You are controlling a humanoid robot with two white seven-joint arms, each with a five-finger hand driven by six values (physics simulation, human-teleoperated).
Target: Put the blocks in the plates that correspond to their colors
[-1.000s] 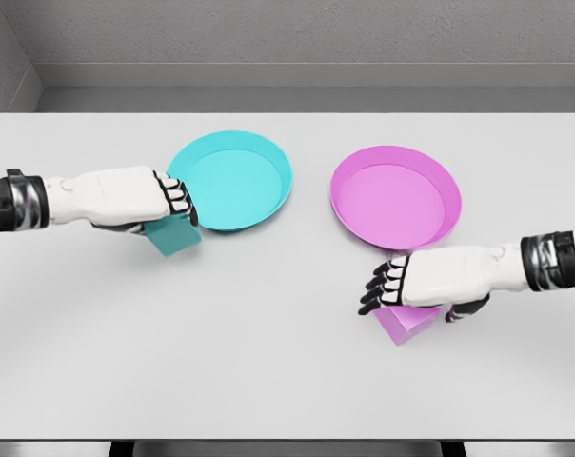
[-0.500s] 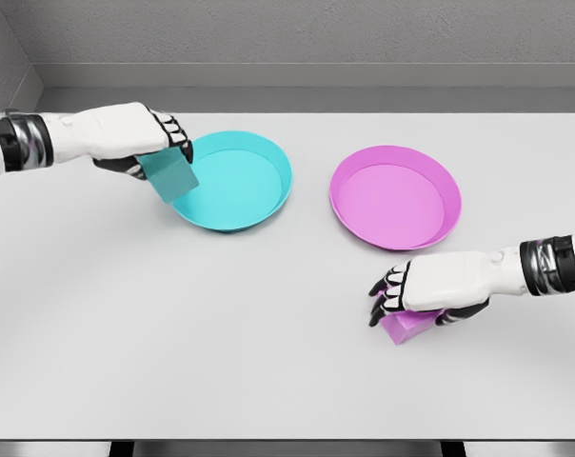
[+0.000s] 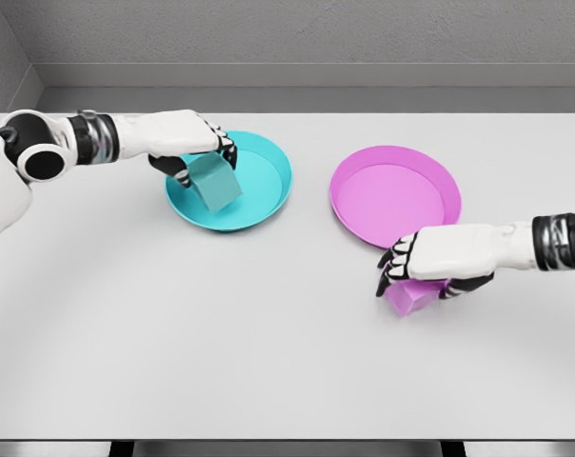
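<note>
1. Teal block (image 3: 215,183) held tilted over the teal plate (image 3: 268,190), inside its rim; cannot tell if it touches the plate floor.
2. Left hand (image 3: 188,143) clenched round that block from above.
3. Pink plate (image 3: 395,198) on the grey table (image 3: 221,333), right of the teal one.
4. Pink block (image 3: 407,295) just below the pink plate's near rim, outside it.
5. Right hand (image 3: 430,259) grasps the pink block, fingers curled over its top.

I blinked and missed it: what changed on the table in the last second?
The left hand carried the teal block from beside the teal plate to over it. The right hand closed on the pink block and shifted it nearer the pink plate. Both plates stayed put.
</note>
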